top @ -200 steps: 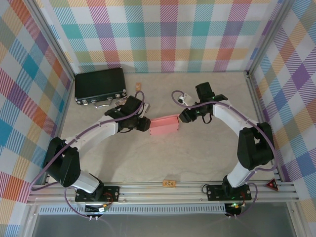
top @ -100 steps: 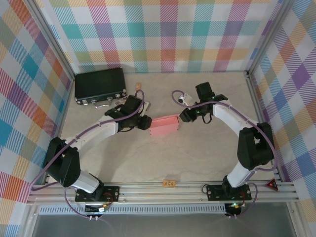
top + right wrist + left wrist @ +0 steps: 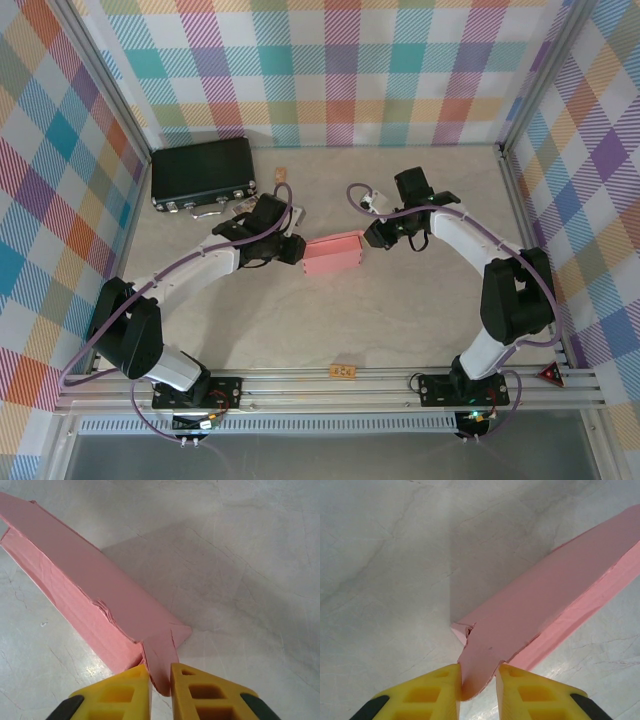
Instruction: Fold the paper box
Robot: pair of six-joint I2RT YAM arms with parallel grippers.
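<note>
The salmon-pink paper box (image 3: 333,254) is held up above mid-table as a low, closed rectangular box between both arms. My left gripper (image 3: 298,250) sits at its left end; in the left wrist view the yellow fingers (image 3: 437,692) pinch an end flap of the paper box (image 3: 520,625), my left gripper (image 3: 478,686) shut on it. My right gripper (image 3: 368,236) sits at the box's right end; in the right wrist view the yellow fingers (image 3: 202,695) clamp the small end tab of the paper box (image 3: 85,582), my right gripper (image 3: 160,680) shut on it.
A black case with metal latches (image 3: 203,173) lies at the back left. A small tan piece (image 3: 283,173) rests beside it, and another tan piece (image 3: 342,371) lies near the front rail (image 3: 330,390). Plaid walls enclose the table on three sides.
</note>
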